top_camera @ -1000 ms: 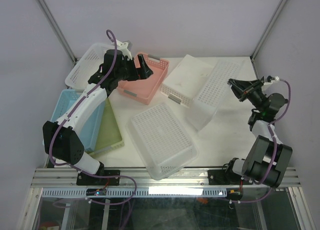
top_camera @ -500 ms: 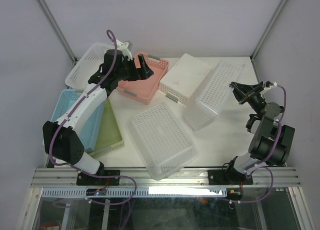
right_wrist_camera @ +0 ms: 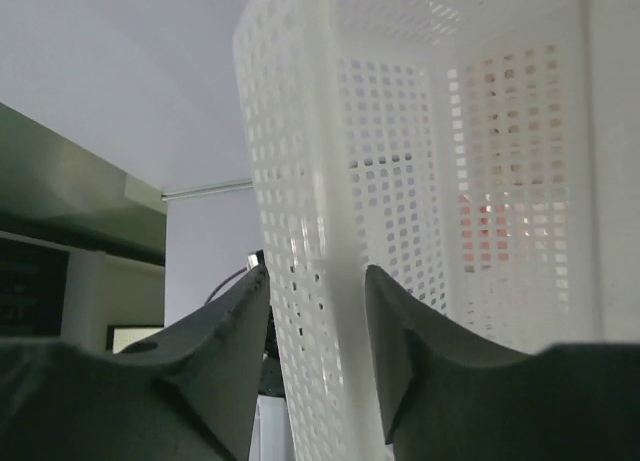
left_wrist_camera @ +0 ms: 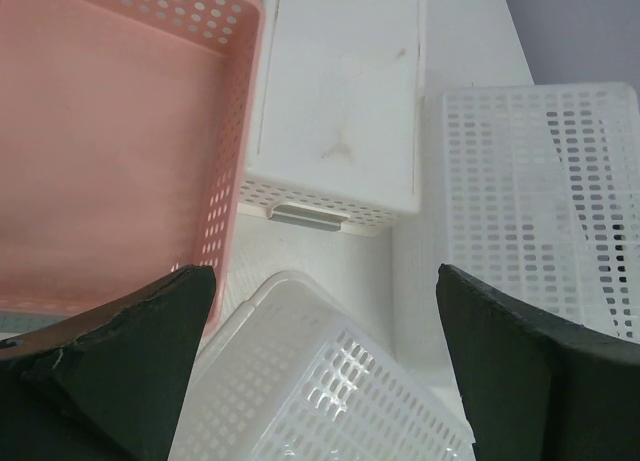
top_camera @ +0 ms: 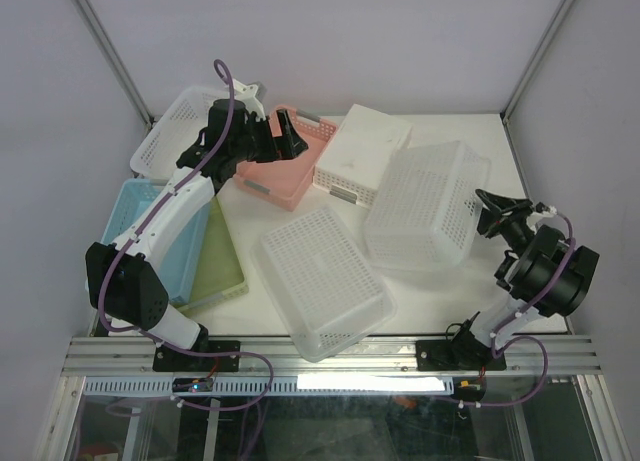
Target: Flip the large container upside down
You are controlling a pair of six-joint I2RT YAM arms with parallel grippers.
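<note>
- Right gripper [top_camera: 485, 209] sat at 3 o'clock of tilted large container [top_camera: 425, 216], jaws astride its wall; whether clamped, cannot tell.
- Left gripper [left_wrist_camera: 325, 271] gaped wide, empty, over pink basket [left_wrist_camera: 110, 141].
- White box [top_camera: 365, 153] lay at container's 11 o'clock.

Bright even overhead light, soft shadows, large container [right_wrist_camera: 400, 211] backlit in right wrist view

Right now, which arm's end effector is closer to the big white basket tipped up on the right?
Right. The right end effector has the large basket's wall between its fingers. The left end effector hangs open over the pink basket, well apart from it.
</note>
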